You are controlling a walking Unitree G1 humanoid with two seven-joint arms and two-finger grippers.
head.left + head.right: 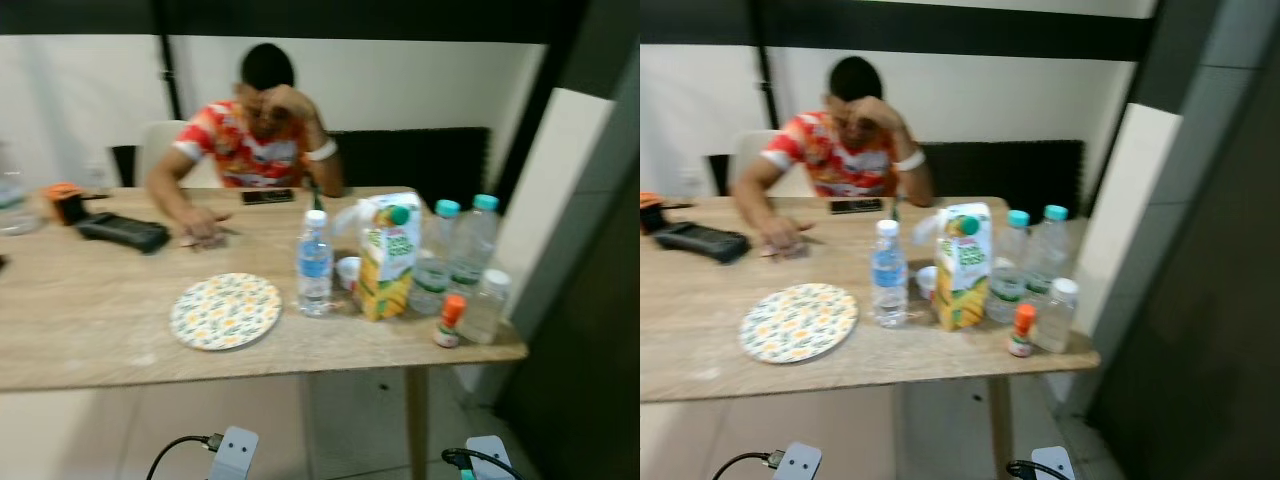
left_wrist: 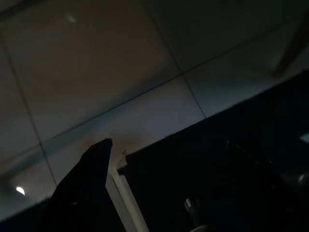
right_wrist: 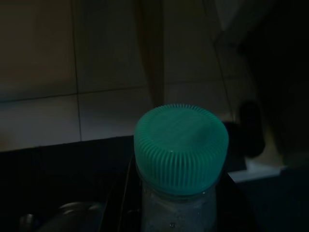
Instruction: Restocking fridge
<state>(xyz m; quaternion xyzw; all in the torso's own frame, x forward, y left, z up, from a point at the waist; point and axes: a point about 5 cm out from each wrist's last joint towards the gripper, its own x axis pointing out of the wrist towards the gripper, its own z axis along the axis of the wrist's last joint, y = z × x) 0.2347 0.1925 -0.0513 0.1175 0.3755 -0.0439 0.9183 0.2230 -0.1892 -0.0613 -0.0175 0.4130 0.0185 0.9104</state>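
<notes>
Our right gripper (image 3: 176, 212) holds a clear plastic bottle with a ribbed teal cap (image 3: 181, 147) between its fingers, low over pale floor tiles. Our left gripper (image 2: 164, 193) hangs in shade, fingers spread wide. Near the right edge of the light woodgrain desk (image 1: 90, 320) stand a yellow-green juice carton (image 1: 388, 255), a blue-labelled water bottle (image 1: 314, 264) and teal-capped bottles (image 1: 472, 240); a round floral plate (image 1: 225, 310) lies nearer the front edge.

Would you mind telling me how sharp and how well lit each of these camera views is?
Left and right eye views: bright room light, but softly blurred throughout, so the juice carton label can't be read. Left wrist view: very dark, with two black fingers against dim floor tiles. Right wrist view: also dim, though the green-capped bottle close to the lens is fairly sharp.
</notes>
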